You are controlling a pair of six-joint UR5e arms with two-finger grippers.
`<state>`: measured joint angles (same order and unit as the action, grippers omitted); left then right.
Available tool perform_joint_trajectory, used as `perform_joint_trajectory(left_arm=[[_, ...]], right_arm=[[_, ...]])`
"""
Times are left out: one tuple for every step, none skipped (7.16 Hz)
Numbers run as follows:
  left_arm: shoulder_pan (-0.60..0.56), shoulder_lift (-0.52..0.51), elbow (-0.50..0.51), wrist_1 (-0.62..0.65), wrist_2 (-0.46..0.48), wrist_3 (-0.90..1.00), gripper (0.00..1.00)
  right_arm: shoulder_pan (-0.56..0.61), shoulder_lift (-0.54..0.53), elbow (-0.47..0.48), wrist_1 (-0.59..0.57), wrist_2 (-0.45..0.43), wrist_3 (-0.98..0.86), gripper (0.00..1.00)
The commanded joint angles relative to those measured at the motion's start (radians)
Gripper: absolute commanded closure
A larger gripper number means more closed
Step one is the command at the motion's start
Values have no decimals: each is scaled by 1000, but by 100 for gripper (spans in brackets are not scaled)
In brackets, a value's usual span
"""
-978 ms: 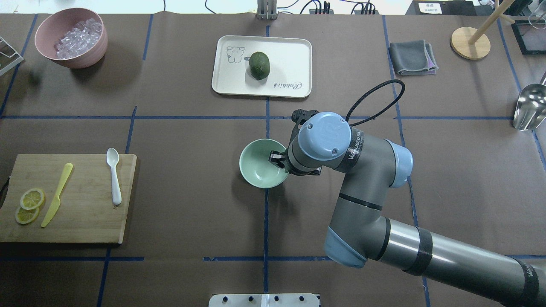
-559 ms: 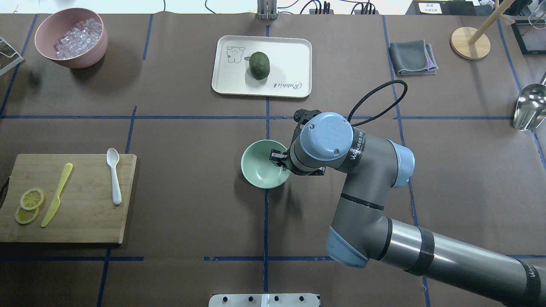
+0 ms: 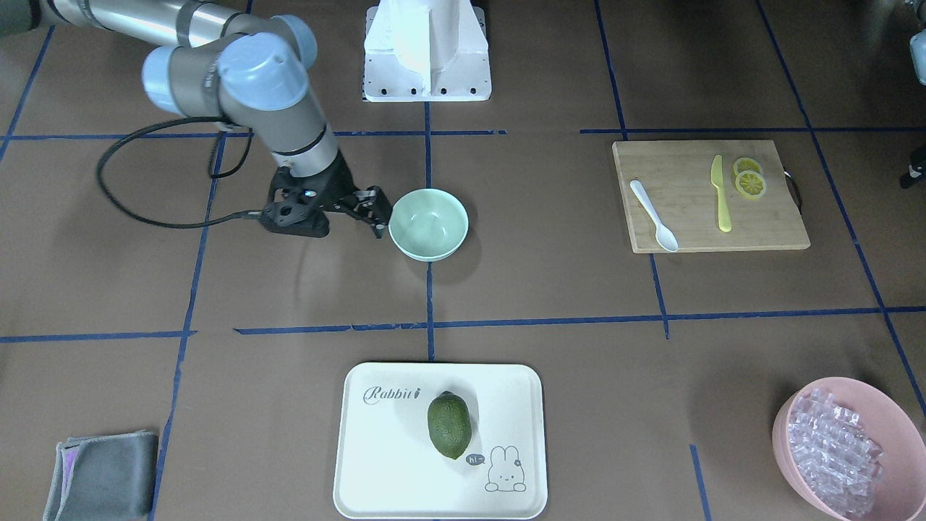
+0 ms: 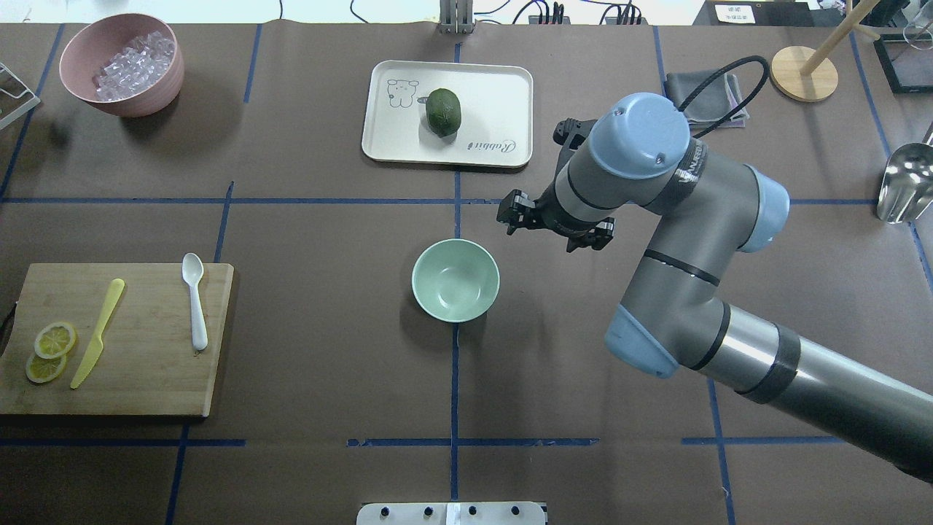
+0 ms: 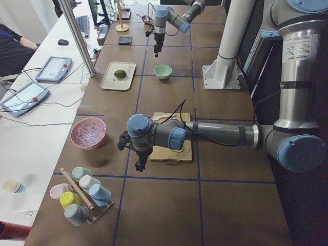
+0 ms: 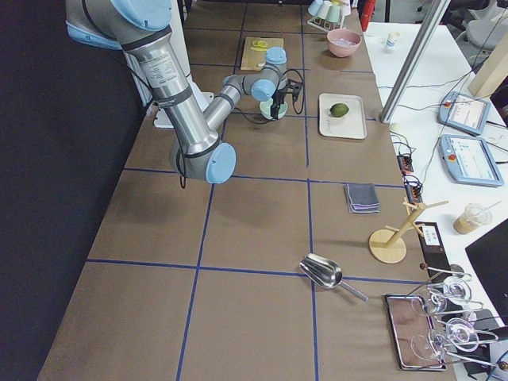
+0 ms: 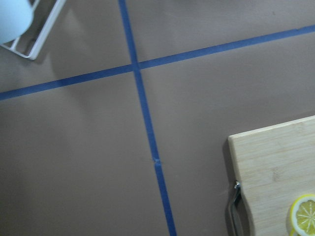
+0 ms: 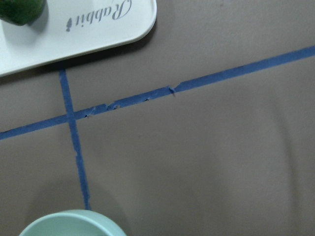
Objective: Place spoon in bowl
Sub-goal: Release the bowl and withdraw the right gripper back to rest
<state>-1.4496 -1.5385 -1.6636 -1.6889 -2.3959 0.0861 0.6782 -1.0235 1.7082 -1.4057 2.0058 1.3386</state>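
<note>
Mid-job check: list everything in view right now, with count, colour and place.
spoon: one, white, on the cutting board.
bowl: one, mint green, empty, table centre.
cutting board: one, wooden, robot's left side.
knife: one, yellow, on the board.
lemon slices: two, yellow, overlapping on the board.
pink bowl: one, holding clear cubes, far left.
tray: one, cream, far centre.
green fruit: one, on the tray.
cloth: one, grey, far right.
wooden stand: one, far right.
scoop: one, metal, right edge.
cups: about six, pastel, racked.
right gripper: black, open, empty, beside the bowl.
left gripper: near the board's end; open, empty.
</note>
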Motion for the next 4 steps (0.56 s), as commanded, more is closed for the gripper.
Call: perform_joint_trajectory(left_arm=[[5, -70, 22, -3, -3, -2, 0], [8, -75, 21, -14, -2, -2, 0], [9, -75, 19, -15, -2, -2, 0], [9, -75, 7, -14, 3, -3, 0]], right_arm=[[145, -120, 13, -1, 114, -271, 0], [206, -183, 11, -1, 149, -455, 0], [284, -258, 10, 1, 178, -618, 0], [384, -338, 11, -1, 218, -791, 0]])
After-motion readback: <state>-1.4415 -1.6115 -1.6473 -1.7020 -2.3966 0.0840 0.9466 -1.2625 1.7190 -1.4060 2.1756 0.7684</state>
